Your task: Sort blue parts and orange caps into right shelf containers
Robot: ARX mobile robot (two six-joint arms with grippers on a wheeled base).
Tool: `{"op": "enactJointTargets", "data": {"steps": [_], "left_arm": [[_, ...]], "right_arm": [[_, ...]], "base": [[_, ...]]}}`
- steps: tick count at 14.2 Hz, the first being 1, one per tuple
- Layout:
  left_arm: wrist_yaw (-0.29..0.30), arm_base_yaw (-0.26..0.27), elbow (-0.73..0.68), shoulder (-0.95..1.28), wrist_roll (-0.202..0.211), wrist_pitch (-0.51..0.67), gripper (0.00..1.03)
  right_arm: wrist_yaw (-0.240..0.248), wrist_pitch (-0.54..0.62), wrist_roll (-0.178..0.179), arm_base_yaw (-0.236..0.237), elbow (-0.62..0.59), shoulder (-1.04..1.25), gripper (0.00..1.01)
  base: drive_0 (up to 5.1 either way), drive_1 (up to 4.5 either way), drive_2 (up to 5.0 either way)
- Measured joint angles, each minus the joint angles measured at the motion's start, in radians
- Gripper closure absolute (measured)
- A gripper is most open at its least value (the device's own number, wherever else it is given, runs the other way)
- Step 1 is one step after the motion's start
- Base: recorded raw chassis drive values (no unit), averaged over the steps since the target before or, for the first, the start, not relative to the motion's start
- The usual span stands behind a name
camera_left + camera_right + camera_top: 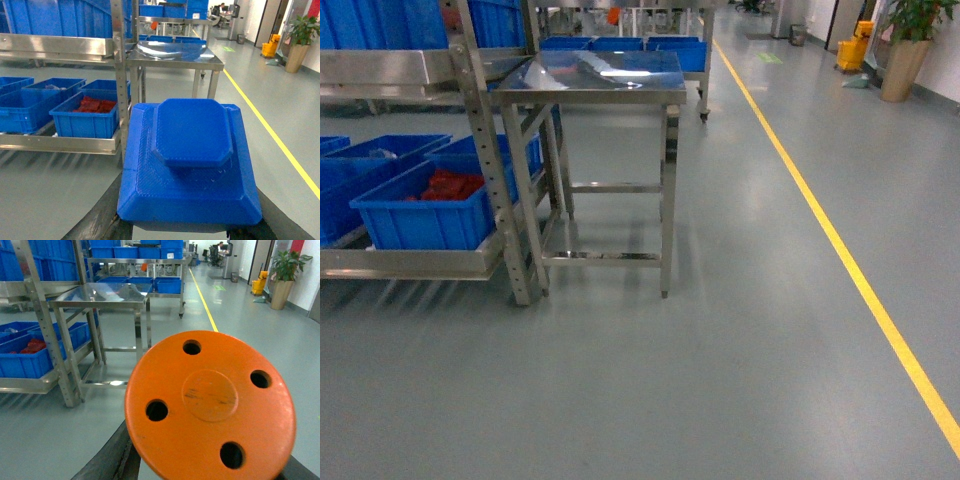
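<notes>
- Your head view looks forward and slants down over the grey floor (740, 380), with the steel table (600, 75) ahead and the shelf rack (485, 150) at its left edge.
- Your left wrist view sits very near a blue part (190, 160) that fills its lower half, and faces the same rack, table and yellow floor line (270, 135).
- Your right wrist view is just as near an orange cap (210, 405), looking down the aisle; it shares the table, the rack's blue bins (25, 357) and the yellow line with the other two.
</notes>
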Motion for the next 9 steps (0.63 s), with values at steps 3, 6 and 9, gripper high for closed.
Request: {"op": "enactJointTargets", "data": {"steps": [3,6,9], "left_arm": [[0.001,0.0,0.0,0.0,0.0,-0.001,0.63],[0.002,0.0,0.0,0.0,0.0,0.0,0.63],[0.002,0.0,0.0,0.0,0.0,0.002,0.63]], "right_arm": [[0.0,0.005,0.0,0.0,0.0,0.0,0.58],[0.0,-0.002,0.0,0.0,0.0,0.0,0.58],[0.0,0.003,0.0,0.0,0.0,0.0,0.58]], "base": [[0.1,4.39,-4.3],[0.0,4.38,-4.3],[0.0,4.38,-4.3]]}}
